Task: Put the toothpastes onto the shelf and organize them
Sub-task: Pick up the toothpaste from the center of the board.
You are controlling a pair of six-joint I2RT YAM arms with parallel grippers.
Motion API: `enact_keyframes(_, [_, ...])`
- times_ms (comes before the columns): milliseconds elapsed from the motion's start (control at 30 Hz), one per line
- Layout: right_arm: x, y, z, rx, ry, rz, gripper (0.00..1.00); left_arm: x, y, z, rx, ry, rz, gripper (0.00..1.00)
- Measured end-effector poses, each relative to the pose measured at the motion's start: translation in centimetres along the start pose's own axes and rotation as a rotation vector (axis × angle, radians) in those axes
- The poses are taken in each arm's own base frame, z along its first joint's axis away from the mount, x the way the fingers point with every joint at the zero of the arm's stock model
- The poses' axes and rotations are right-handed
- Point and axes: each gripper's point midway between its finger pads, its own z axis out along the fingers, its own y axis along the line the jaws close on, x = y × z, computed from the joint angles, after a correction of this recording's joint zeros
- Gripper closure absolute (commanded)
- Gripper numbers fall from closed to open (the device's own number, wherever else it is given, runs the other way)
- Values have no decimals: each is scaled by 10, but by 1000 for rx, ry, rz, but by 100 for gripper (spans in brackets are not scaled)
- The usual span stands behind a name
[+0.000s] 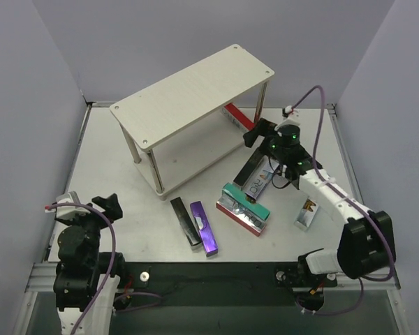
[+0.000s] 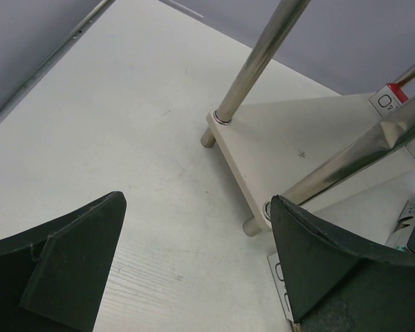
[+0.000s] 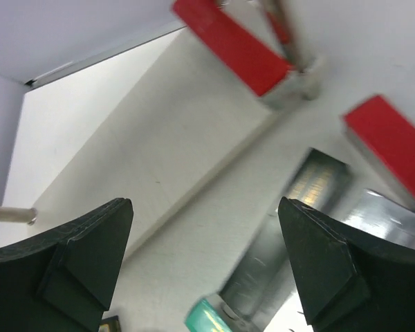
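Top external view shows the task barely begun. The shelf (image 1: 192,94) stands toward the far side of the surface (image 1: 140,209), and its top board is bare. Only one of the toothpastes, a red carton (image 1: 239,117), seems to be placed. It lies at the right end of the shelf's lower board, by the rod leg, though whether it rests fully on the board cannot be told.

The right pincer (image 1: 258,132) hovers just in front of that end of the shelf. In the right wrist view its jaws stand wide with nothing between them, which suggests a carton just let go or none taken yet.

Everything else lies off the shelf, on the surface in front of it:
- a dark carton (image 1: 253,174) just below the right pincer
- a teal carton (image 1: 246,199) lying on a red-edged carton (image 1: 239,218)
- a black carton (image 1: 184,222) and a purple carton (image 1: 204,228) side by side, nearer the shelf's left front leg
- a silver-ended carton (image 1: 306,213) well off to the shelf's right

The left pincer (image 1: 105,204) sits far from the shelf's left front corner, jaws wide and empty. At least six cartons remain to be placed, and no tidy row has been started.
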Motion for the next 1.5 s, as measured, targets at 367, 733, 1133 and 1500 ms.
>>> enact_keyframes(367, [32,-92,-108,256,167,24,8,7,-17,-3,101,41,13,3])
enact_keyframes(733, [134,-59,-170,129,490,-21,8,9,-38,-6,217,54,30,3])
enact_keyframes(1133, [178,-54,-187,159,593,-73,8,10,-93,-25,566,62,120,3])
enact_keyframes(1500, [124,-65,-186,246,342,-125,8,14,-145,-31,891,79,238,3])
